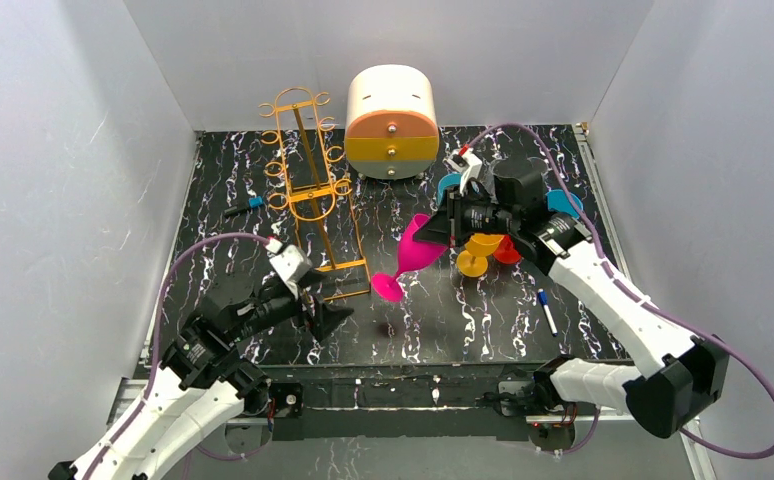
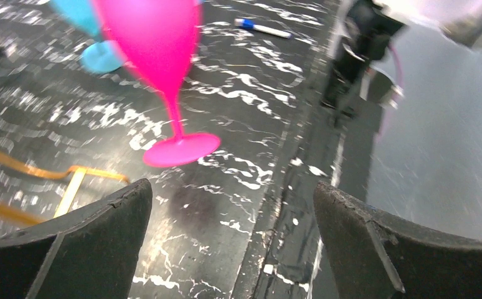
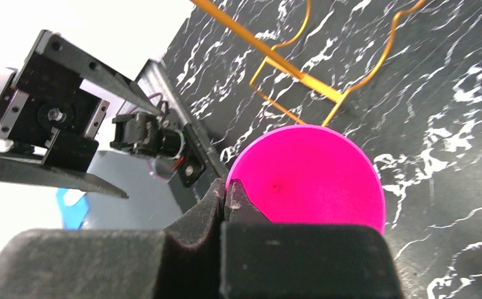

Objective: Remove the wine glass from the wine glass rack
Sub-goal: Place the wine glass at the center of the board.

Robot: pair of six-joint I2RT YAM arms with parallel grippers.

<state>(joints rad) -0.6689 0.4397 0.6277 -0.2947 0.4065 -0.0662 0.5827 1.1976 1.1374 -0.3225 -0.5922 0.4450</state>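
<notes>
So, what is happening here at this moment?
The right gripper is shut on the rim of the pink wine glass and holds it tilted above the table, clear of the wine glass rack, which stands empty at the back left. The left gripper is open and holds nothing, near the rack's base. Other coloured glasses lie by the right arm.

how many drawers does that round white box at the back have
3: an orange drawer on top, a yellow drawer right beneath it and a pale grey drawer at the bottom, each with a small knob, on the front of the round white box. Its back is hidden.
</notes>
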